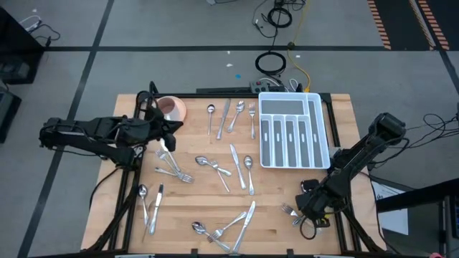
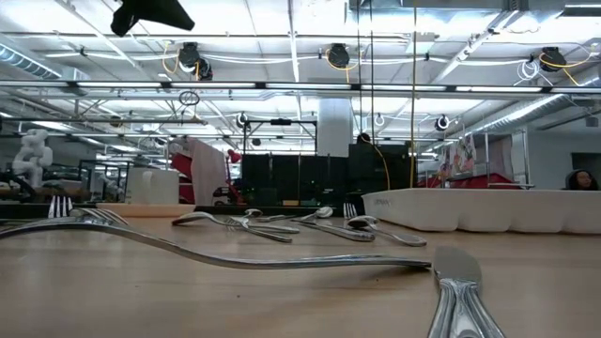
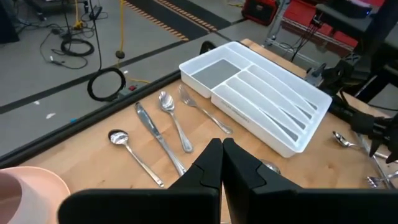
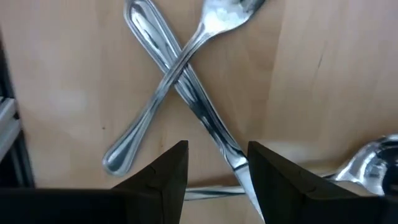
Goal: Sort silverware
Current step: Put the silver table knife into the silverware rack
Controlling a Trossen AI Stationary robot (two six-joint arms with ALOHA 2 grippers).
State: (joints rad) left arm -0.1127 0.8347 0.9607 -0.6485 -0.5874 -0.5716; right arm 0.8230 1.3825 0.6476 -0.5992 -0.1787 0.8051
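From above, slim shiny silverware (image 1: 231, 166) lies scattered on pale wood beside the white compartmented tray (image 1: 294, 130); the left gripper (image 3: 221, 163) shows its dark fingers pressed together over the table, while the right gripper (image 4: 217, 163), fingers spread, hangs above two crossed glossy handles (image 4: 180, 74).

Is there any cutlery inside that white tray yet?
No: in the high view every compartment of the white tray shows only its bare grey floor, while the silverware lies scattered on the wooden table.
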